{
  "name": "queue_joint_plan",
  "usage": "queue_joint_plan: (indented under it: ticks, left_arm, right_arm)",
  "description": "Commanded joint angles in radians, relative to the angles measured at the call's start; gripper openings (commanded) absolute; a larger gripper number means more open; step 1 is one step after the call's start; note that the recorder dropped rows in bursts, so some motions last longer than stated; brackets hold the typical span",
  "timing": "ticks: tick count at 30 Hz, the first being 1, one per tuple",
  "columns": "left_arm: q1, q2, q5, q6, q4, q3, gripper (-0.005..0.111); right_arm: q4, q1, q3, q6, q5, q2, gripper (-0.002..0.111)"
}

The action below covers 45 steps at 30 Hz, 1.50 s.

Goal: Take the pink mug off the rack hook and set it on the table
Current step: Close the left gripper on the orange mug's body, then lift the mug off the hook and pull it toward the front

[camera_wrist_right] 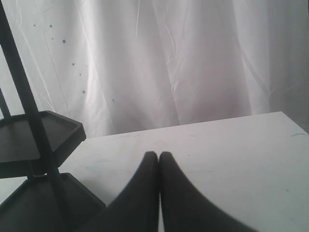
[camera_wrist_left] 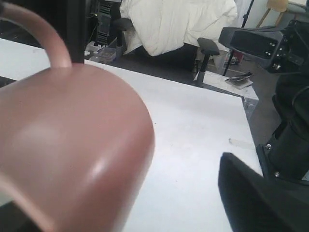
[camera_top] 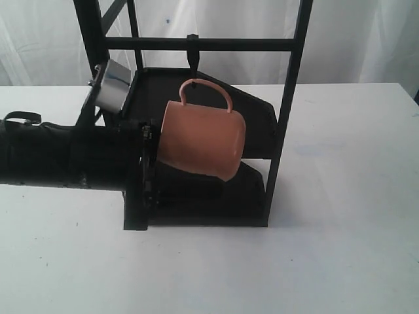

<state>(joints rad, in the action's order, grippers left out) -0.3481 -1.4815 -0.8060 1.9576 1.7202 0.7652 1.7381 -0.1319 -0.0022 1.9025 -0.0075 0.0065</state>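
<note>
The pink mug (camera_top: pixel 200 140) hangs tilted in front of the black rack (camera_top: pixel 288 98), handle up. Its loop sits just under the rack hook (camera_top: pixel 192 55); I cannot tell whether they touch. My left gripper (camera_top: pixel 149 160) is at the mug's open end. In the left wrist view the mug (camera_wrist_left: pixel 72 145) fills the near side. One black finger (camera_wrist_left: pixel 251 198) stands clear of its wall with white table (camera_wrist_left: pixel 193 130) showing between them. The other finger shows in part at the mug's open mouth. My right gripper (camera_wrist_right: pixel 159 154) is shut and empty above the table (camera_wrist_right: pixel 231 145).
The rack's two dark shelves (camera_wrist_right: pixel 38 135) and an upright post (camera_wrist_right: pixel 24 96) stand close to the right gripper. The left arm's black sleeve (camera_top: pixel 59 157) stretches across the table's left side. Dark equipment (camera_wrist_left: pixel 260 43) stands beyond the table edge (camera_wrist_left: pixel 244 99).
</note>
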Motion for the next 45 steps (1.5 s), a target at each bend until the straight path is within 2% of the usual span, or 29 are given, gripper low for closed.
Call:
queue_joint_plan:
  ticks: [1,4,7,11,13,20,28,30,40,45]
  left_arm:
    - [-0.043,0.003,0.097,0.082,0.024,0.028,0.074]
    - [-0.043,0.003,0.136,0.080,0.024,0.028,0.070]
    - [-0.043,0.003,0.151,0.080,0.024,0.028,0.056]
    - [-0.043,0.003,0.151,0.080,0.024,0.028,0.029]
    - [-0.043,0.003,0.147,0.079,0.024,0.028,0.000]
    - [-0.043,0.011,0.120,0.079,0.024,0.028,0.000]
    - [-0.043,0.103,0.116,0.074,0.024,0.062,0.000]
    - [-0.043,0.115,0.108,0.022,0.020,0.062,0.000]
    - [-0.043,0.167,0.099,-0.192,-0.238,0.062,0.000]
    - [-0.043,0.179,0.028,-0.336,-0.431,0.062,0.000]
  right_arm:
    - [0.006,-0.001,0.002,0.005,0.002,-0.007,0.000]
    - [0.006,-0.001,0.002,0.005,0.002,-0.007,0.000]
    - [0.006,-0.001,0.002,0.005,0.002,-0.007,0.000]
    - [0.006,-0.001,0.002,0.005,0.002,-0.007,0.000]
    - [0.006,-0.001,0.002,0.005,0.008,-0.007,0.000]
    - [0.006,-0.001,0.002,0.005,0.008,-0.007,0.000]
    - [0.006,-0.001,0.002,0.005,0.008,-0.007,0.000]
    - [0.006,-0.001,0.002,0.005,0.008,-0.007,0.000]
    - [0.006,-0.001,0.002,0.005,0.008,-0.007,0.000]
    - [0.006,-0.001,0.002,0.005,0.008,-0.007,0.000]
